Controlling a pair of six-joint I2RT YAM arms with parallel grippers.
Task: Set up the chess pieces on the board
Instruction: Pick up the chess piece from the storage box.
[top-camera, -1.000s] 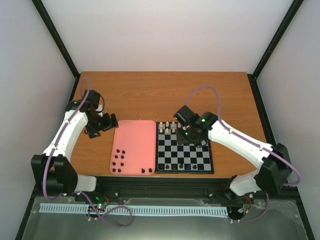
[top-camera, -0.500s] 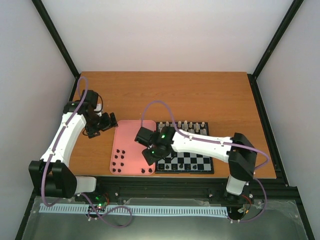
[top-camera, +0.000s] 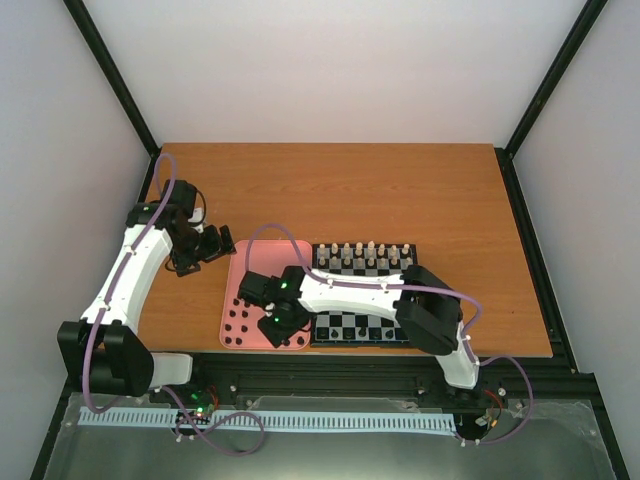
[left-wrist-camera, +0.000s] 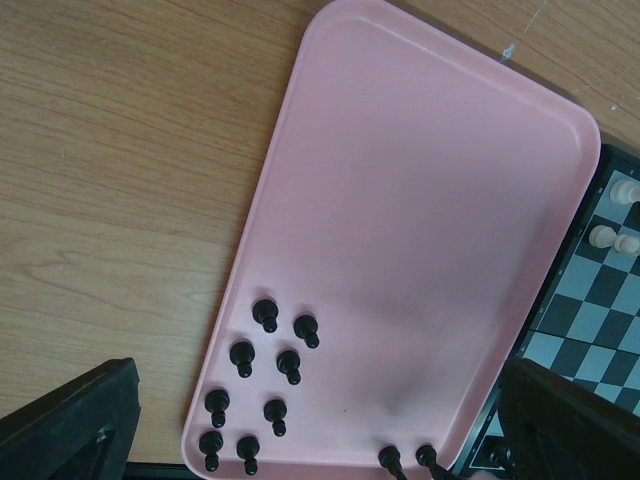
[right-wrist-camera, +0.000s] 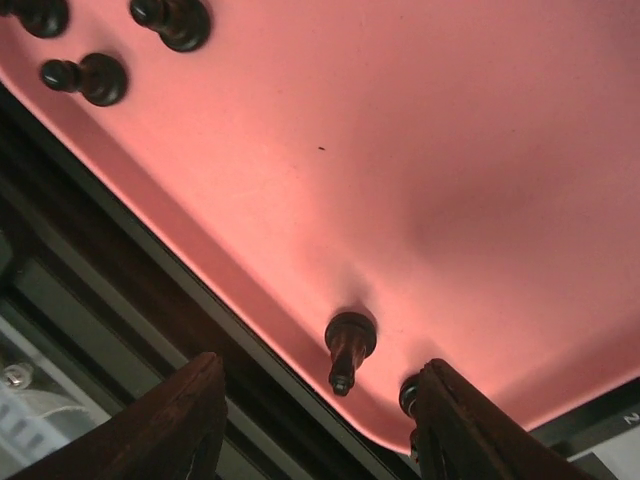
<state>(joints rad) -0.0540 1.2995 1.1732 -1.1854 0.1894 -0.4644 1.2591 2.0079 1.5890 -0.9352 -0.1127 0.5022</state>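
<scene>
The pink tray (top-camera: 262, 270) lies left of the board (top-camera: 385, 292). Several black chess pieces (top-camera: 237, 325) stand in the tray's near left corner; they also show in the left wrist view (left-wrist-camera: 255, 385). My right gripper (top-camera: 277, 322) hangs low over the tray's near right corner, open. In the right wrist view one black piece (right-wrist-camera: 350, 345) stands between its fingers (right-wrist-camera: 170, 420), untouched. A second piece (right-wrist-camera: 408, 395) is at the right finger. My left gripper (top-camera: 205, 247) is open and empty, above the table left of the tray.
Cream-white pieces (top-camera: 362, 255) fill the board's two far rows. A few black pieces (top-camera: 362, 331) stand on its near row. The tray's near rim (right-wrist-camera: 200, 270) and the black table frame lie just beyond the right gripper's fingers.
My right arm has swung left from the board's far left part to the tray's near right corner and come down. The left arm has barely moved.
</scene>
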